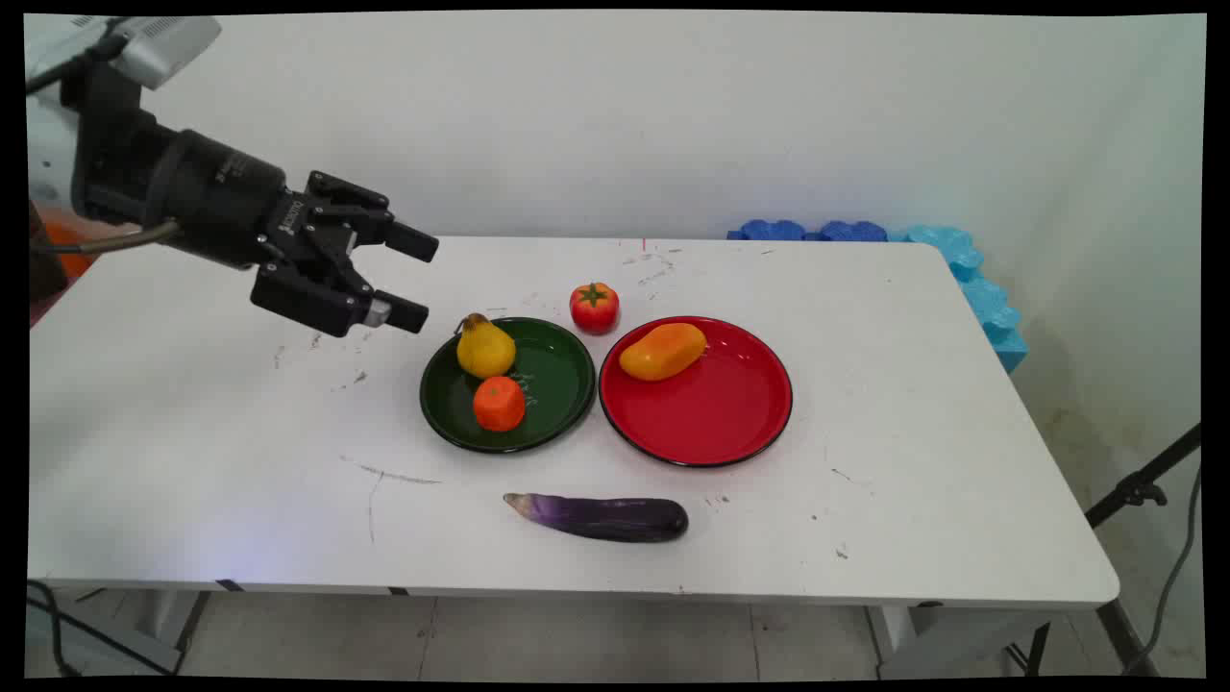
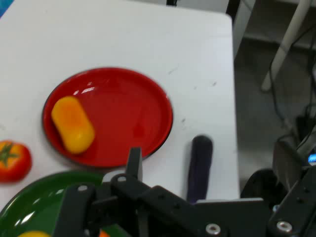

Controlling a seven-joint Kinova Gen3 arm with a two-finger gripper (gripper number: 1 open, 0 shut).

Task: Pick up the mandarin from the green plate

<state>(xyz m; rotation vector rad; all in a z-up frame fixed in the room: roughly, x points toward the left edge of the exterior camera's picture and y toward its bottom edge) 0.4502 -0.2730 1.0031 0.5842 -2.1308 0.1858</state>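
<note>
Empty hand (image 1: 408, 279) hangs with fingers spread above the worktop (image 1: 192, 432), left of the green plate (image 1: 557, 384).

Small white lettering on the hand's black body is too fine to read. The nearest thing is a yellow pear (image 1: 484, 347), stem toward the hand, sharing the green plate with an orange fruit (image 1: 499, 404); the hand view cuts both off at its bottom edge. A tomato (image 1: 594, 307) stands just behind the two plates. The red plate (image 1: 711, 423) carries an oblong orange-yellow fruit (image 1: 662, 350) at its back-left rim, long axis running left-right. A purple eggplant (image 1: 601, 516) lies near the front edge, pale tip pointing left; the linkage hides part of it in the hand view.
</note>
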